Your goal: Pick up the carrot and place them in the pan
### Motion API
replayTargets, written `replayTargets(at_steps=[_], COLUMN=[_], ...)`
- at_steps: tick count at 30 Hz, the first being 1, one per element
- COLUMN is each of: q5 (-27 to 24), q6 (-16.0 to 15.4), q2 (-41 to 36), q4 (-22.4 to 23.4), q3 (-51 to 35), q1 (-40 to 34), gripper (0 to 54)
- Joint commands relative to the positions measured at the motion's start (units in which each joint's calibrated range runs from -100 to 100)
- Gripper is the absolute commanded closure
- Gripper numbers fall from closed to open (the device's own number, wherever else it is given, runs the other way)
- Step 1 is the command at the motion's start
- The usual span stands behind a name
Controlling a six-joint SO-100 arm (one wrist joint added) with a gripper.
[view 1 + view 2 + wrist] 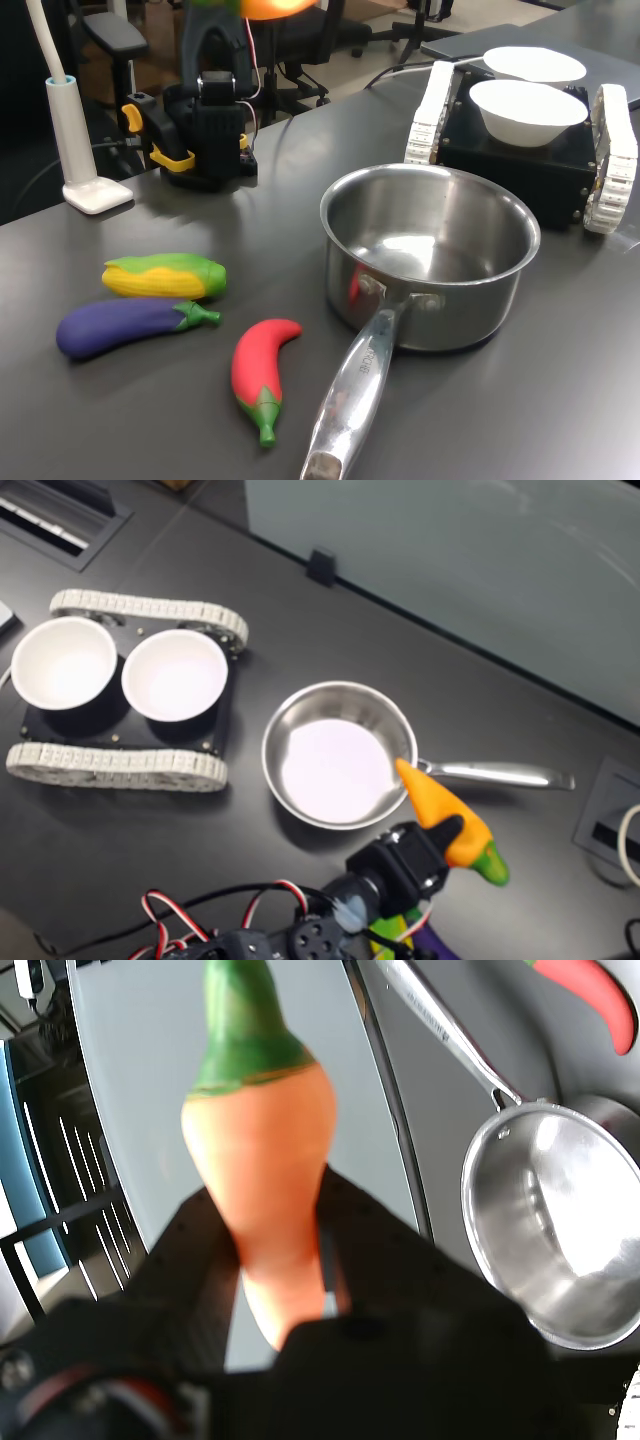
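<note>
I have the carrot clamped in the pincer, lifted clear of the desk. In the second exterior view it hangs at the pan's four o'clock rim. Pickup done; pan empty, drop remains.

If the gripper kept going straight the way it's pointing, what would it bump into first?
Probably not the pan, which sits off to the side. In the wrist view the gripper, shut on the carrot, aims at a pale panel. Nothing else shows in between, though depth is unclear.
</note>
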Motion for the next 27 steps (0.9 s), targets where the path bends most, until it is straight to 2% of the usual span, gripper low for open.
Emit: replayTargets(at_steps=[1,12,20,27], q5=[-0.54,-0.68,-0.78,-0.93], q6=[-0.68,0.16,6.29,6.54], q2=[-5.34,-8.54,-10.48,-10.65], q4=[-6.71,-10.46,-15.24,-17.71], q3=[1.86,10.77,22.03,28.85], q1=[-6.16,-18.31,-29.32,-32.19], gripper=[53.3,53.3,53.3,53.3])
